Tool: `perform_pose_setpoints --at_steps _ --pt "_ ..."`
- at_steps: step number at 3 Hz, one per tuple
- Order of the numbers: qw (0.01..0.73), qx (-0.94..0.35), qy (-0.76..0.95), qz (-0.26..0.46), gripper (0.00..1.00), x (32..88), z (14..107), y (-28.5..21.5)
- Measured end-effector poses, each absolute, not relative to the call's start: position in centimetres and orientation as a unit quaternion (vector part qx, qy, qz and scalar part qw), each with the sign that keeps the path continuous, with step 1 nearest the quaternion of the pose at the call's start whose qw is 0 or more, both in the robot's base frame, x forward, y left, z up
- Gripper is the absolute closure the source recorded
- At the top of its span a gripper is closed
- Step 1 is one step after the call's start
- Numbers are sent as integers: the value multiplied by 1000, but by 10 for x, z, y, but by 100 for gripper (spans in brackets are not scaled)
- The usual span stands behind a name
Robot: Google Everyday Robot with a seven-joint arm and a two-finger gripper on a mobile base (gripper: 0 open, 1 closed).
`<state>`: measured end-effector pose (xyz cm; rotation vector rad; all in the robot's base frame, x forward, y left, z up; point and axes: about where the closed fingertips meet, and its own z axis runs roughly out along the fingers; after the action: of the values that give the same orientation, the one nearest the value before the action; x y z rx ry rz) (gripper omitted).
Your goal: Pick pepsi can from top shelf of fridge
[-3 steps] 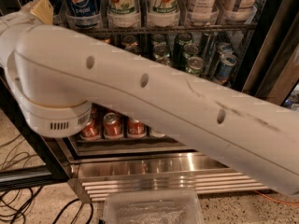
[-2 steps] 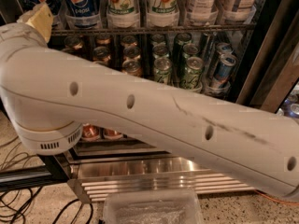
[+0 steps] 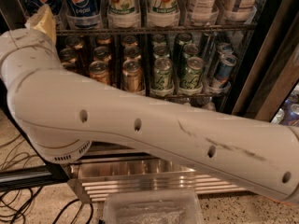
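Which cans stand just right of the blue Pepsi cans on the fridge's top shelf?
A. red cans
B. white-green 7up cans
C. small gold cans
B: white-green 7up cans stand next to the fully visible pepsi can on the top shelf; the hand is at the upper left, left of that can.

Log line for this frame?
end effector: upper left, by top shelf, just left of pepsi can | pepsi can: upright on shelf
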<state>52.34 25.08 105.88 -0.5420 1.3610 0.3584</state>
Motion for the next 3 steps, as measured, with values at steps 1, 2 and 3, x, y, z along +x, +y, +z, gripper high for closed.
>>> perform_pose_setpoints --at_steps 1,2,3 --pt "745 -236 599 174 41 515 1069 240" --pt "753 -238 585 186 40 512 1076 238" --pt "753 -244 580 192 27 518 1078 240"
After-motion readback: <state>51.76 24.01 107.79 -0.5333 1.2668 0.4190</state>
